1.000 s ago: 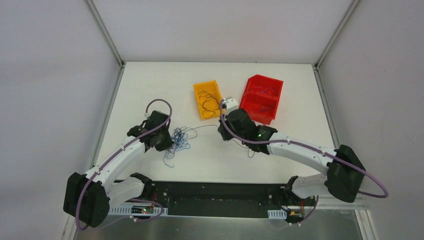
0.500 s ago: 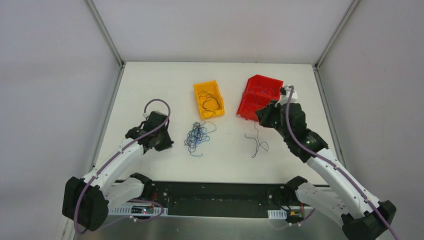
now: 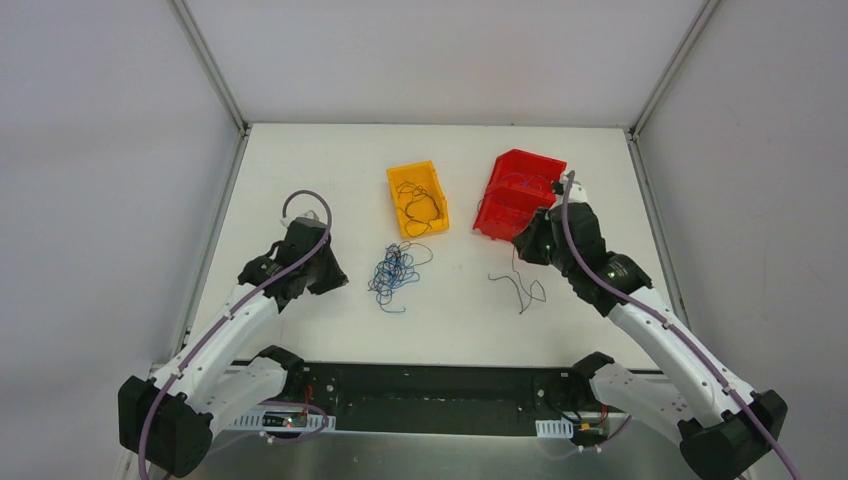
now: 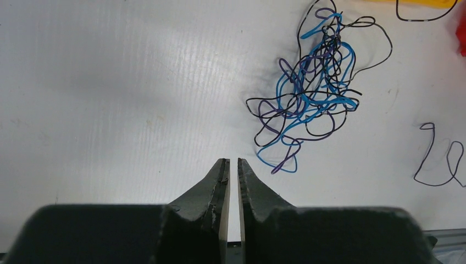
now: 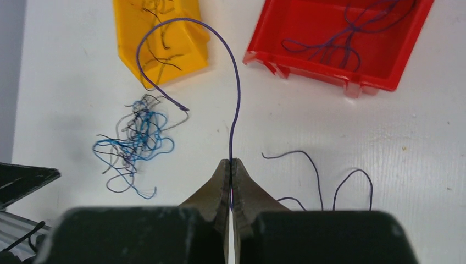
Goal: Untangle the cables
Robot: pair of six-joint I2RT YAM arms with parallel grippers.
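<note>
Your right gripper (image 5: pixel 231 165) pinches one cable (image 5: pixel 239 93) clear of the tangle (image 5: pixel 134 137), probably for the red bin (image 5: pixel 329 71); left gripper (image 4: pixel 229 165) is barely open and empty.

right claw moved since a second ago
Yes: the right claw, gripping a cable, moved right, from beside the yellow bin to the red bin's near edge.

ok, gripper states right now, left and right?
Left gripper: open just a crack, holding nothing.
Right gripper: shut on a single thin cable.

Thin blue and black cables (image 3: pixel 393 272) lie in a curly, tangled clump.
</note>
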